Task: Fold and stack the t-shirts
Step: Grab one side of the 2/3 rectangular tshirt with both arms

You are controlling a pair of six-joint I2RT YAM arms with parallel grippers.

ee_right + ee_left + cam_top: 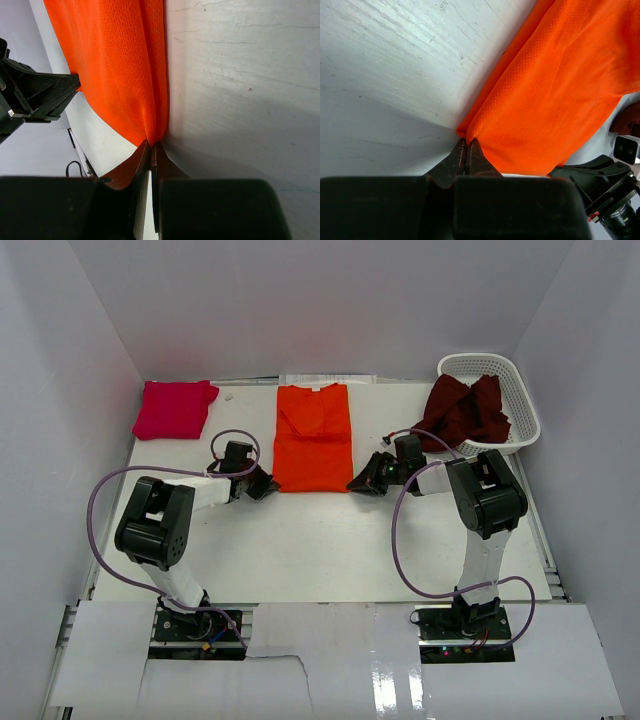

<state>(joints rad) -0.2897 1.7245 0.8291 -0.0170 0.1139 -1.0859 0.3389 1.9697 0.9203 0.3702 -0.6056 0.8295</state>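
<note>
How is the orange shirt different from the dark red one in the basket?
The orange t-shirt lies flat on the table, while the maroon t-shirt sits crumpled in the white basket, spilling over its rim. The left gripper and right gripper pinch the orange t-shirt's near corners, but nothing touches the maroon t-shirt. Both are plain-coloured cloth tees.

Both arms bent low, left gripper [267, 483] pinched closed; right gripper [358, 483] pinched closed
</note>
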